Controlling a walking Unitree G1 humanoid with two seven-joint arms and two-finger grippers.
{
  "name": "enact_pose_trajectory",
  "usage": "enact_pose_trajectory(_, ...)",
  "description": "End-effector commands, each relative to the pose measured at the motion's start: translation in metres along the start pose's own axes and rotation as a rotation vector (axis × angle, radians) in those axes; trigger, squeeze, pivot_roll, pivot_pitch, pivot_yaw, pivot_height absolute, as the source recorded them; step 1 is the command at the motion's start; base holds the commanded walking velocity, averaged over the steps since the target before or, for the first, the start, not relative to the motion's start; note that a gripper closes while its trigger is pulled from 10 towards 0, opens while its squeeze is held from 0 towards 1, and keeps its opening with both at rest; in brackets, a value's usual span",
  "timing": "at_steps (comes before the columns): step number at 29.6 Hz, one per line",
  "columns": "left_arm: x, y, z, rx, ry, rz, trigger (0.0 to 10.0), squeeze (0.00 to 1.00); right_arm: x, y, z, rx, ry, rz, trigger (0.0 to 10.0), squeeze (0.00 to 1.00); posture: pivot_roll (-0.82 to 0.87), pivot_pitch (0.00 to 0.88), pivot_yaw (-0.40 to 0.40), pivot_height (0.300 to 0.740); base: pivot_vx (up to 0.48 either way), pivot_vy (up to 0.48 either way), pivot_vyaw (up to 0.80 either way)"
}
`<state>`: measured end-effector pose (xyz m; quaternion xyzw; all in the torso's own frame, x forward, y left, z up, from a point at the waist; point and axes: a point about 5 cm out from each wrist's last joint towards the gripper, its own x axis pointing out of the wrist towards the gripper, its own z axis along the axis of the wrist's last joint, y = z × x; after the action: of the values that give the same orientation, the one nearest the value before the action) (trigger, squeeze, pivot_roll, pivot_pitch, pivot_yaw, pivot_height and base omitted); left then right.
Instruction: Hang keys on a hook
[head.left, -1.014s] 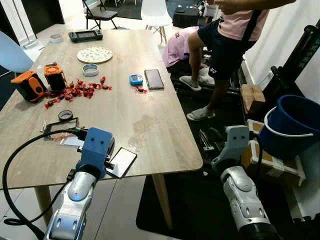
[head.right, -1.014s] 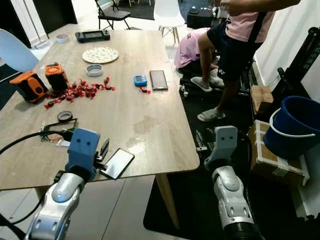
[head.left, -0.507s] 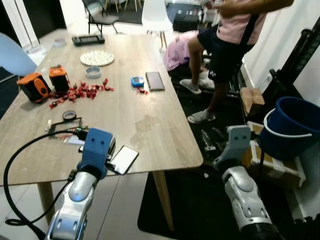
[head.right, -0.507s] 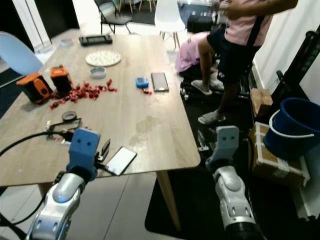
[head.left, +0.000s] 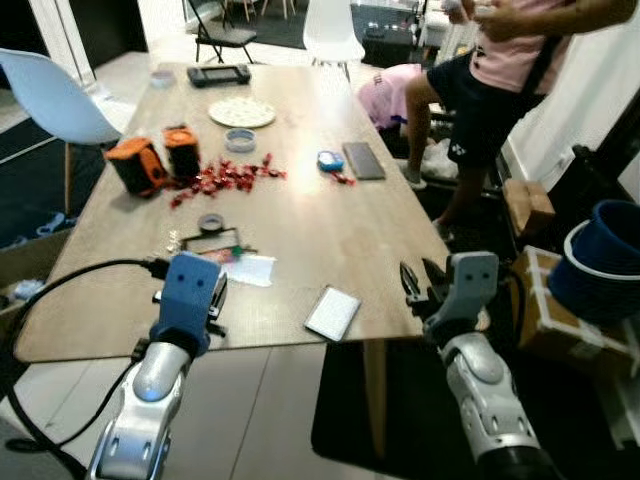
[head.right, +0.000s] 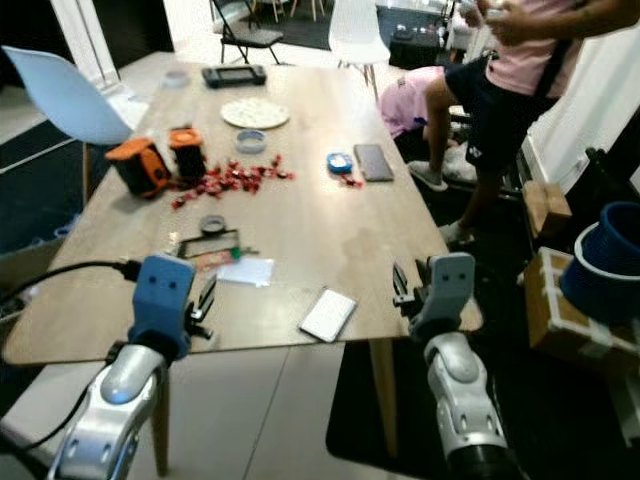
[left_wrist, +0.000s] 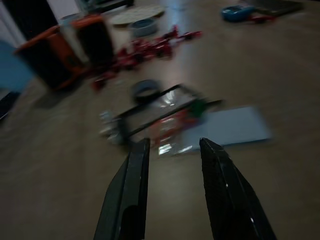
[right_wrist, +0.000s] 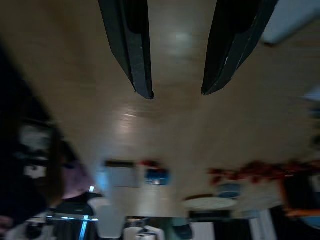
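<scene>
Wooden table (head.left: 300, 215); left gripper (left_wrist: 172, 145), right gripper (right_wrist: 177, 92), black tapered jaws apart.

The keys (head.left: 173, 240) are a small silvery bunch lying flat on the desk (head.left: 330, 225), in its near-left part and well back from the front edge. They sit right at the left end of a thin black frame (head.left: 211, 240) that also lies flat, with a dark ring of tape (head.left: 210, 222) just beyond. They look blurred and tiny, so the single keys cannot be told apart.
</scene>
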<state>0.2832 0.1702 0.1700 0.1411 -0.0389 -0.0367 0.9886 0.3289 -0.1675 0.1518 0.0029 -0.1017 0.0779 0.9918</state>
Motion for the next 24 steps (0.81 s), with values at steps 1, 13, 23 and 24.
enact_pose_trajectory(1, -0.0026, -0.0035, -0.0013, 0.005, 0.003, -0.013, 10.0, 0.0, -0.0034, -0.0017, -0.003, -0.009, 0.011, -0.004, 10.0, 0.0, 0.12, 0.145, -0.025, 0.74, 0.0, 0.0, 0.0)
enact_pose_trajectory(13, -0.0031, -0.0042, -0.0017, 0.01, 0.002, -0.015, 10.0, 0.0, -0.004, -0.0018, -0.0038, -0.008, 0.013, -0.004, 10.0, 0.0, 0.12, 0.148, -0.026, 0.74, 0.0, 0.0, 0.0)
enact_pose_trajectory(23, -0.0034, -0.0057, -0.0009, 0.012, -0.006, -0.025, 10.0, 0.0, -0.0038, -0.0018, -0.0034, -0.008, 0.013, -0.002, 10.0, 0.0, 0.12, 0.15, -0.027, 0.74, 0.0, -0.394, 0.0)
enact_pose_trajectory(24, -0.0034, -0.0059, -0.0008, 0.01, -0.007, -0.025, 10.0, 0.0, -0.0038, -0.0019, -0.0033, -0.008, 0.012, -0.002, 10.0, 0.0, 0.12, 0.15, -0.027, 0.74, 0.0, -0.244, 0.0)
